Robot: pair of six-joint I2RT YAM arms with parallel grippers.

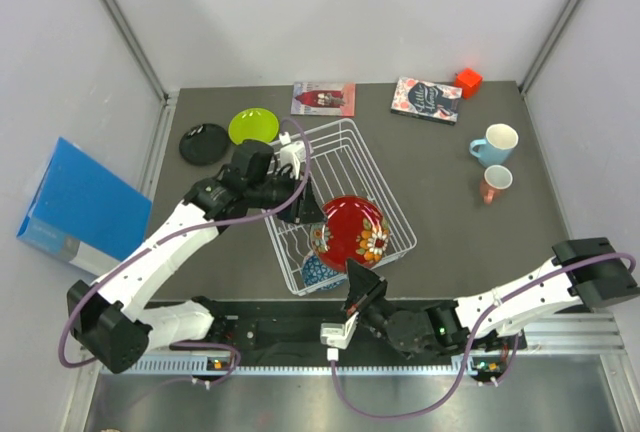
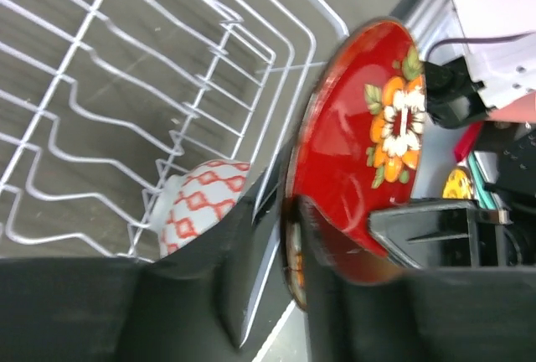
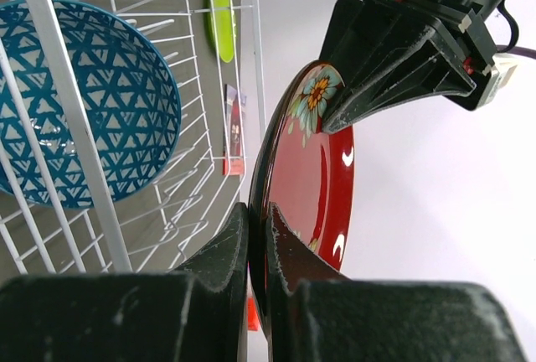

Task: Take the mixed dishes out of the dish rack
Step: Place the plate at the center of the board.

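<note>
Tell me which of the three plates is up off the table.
The red flowered plate. It is held face up over the wire rack, while the lime green plate and the black plate lie flat on the table.

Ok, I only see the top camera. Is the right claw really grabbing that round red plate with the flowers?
Observer: Yes, its wrist camera shows the right claw pinched shut on the rim of the round red flowered plate.
Operator: And the left claw?
Observer: It straddles the rim, with a gap beside one finger.
Operator: What's the round blue-patterned bowl like outside?
Observer: White with red diamonds, the left wrist camera shows.
</note>
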